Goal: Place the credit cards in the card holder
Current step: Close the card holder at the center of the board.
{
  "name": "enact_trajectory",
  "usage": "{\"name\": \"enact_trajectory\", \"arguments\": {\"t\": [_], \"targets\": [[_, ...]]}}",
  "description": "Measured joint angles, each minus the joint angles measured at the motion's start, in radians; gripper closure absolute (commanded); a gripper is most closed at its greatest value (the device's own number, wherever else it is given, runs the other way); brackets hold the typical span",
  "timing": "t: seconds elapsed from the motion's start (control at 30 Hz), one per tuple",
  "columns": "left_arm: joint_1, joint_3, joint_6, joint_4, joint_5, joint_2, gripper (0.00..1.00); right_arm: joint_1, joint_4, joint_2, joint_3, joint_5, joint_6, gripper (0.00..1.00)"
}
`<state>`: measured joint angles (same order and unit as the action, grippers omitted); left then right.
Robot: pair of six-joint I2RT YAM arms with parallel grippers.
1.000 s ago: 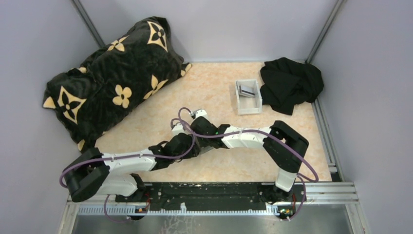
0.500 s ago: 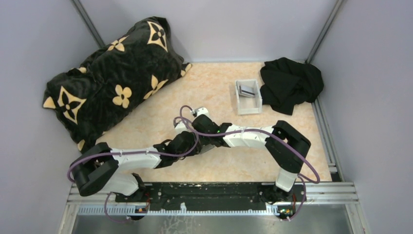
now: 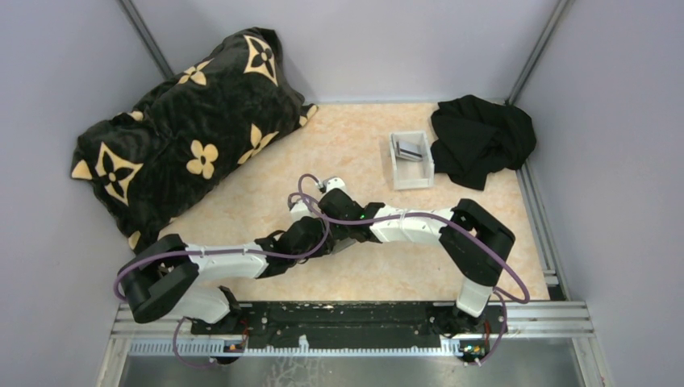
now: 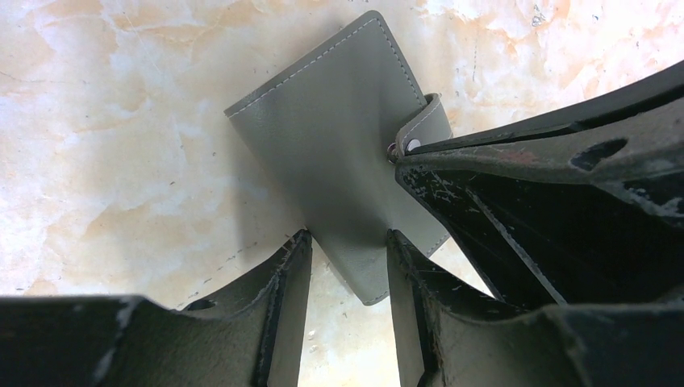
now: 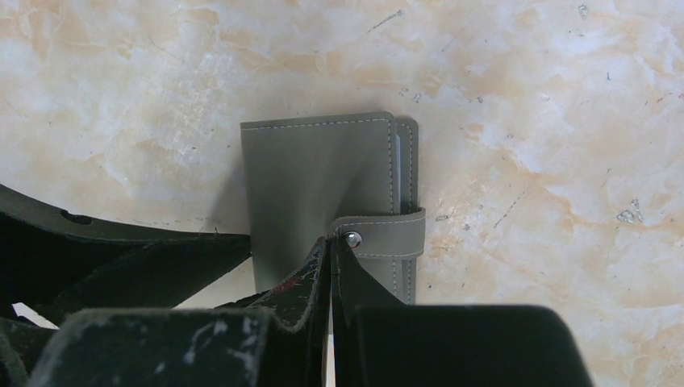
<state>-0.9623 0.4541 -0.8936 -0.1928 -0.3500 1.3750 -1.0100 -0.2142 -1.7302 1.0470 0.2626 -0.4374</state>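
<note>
The card holder (image 4: 339,137) is a grey wallet lying closed and flat on the marbled table, its strap (image 5: 391,230) snapped over the edge. My left gripper (image 4: 348,238) stands partly open, its fingertips at the holder's near corner, one on either side. My right gripper (image 5: 332,242) is shut, with its tips touching the strap's metal snap (image 5: 352,239) and nothing visibly pinched. From above, both wrists meet at mid-table and hide the holder. Grey credit cards (image 3: 411,149) lie in a white tray (image 3: 413,179) at the back right.
A large black pillow with gold flowers (image 3: 185,121) fills the back left. A crumpled black cloth (image 3: 480,137) lies just right of the tray. Grey walls close in three sides, and a metal rail (image 3: 347,322) runs along the near edge.
The left arm has shifted a little to the right and its jaws have narrowed around the holder's corner. The right arm has hardly moved.
</note>
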Motion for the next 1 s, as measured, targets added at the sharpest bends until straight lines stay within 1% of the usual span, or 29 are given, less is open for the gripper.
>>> {"name": "enact_trajectory", "arguments": {"t": [0.4,0.83,1.0], "targets": [[0.0,0.0,0.0,-0.01,0.002,0.005,0.53,0.006,0.002,-0.009,0.0,-0.022,0.0,1.0],[0.0,0.001,-0.001,-0.005,0.006,0.005,0.54,0.043,0.015,-0.014,0.001,-0.073,0.0,1.0],[0.0,0.026,-0.005,0.006,0.013,0.029,0.54,0.067,0.028,-0.019,0.002,-0.102,0.0,1.0]]}}
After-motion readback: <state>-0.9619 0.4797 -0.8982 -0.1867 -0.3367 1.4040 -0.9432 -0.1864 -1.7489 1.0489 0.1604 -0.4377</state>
